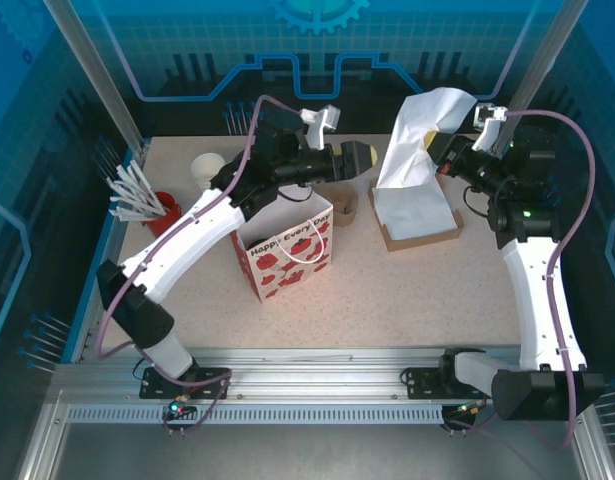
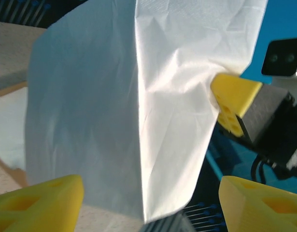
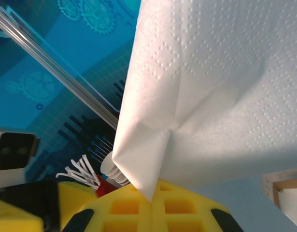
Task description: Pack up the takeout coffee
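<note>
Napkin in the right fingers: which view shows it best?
Top external: the whole napkin shows, lifted above its box. Left wrist shows most of it, with the right fingers pinching one edge. Right wrist gives a close-up of its embossed surface.

1. The whole surface (image 1: 407, 290) is seen from above and behind the arm bases (image 1: 187, 375), looking down.
2. A hanging napkin (image 2: 114, 106) is seen close up from the left wrist, past the left claw (image 2: 148, 205).
3. The same napkin is seen closer still from the right wrist, facing left; it is shared by all three views.
</note>
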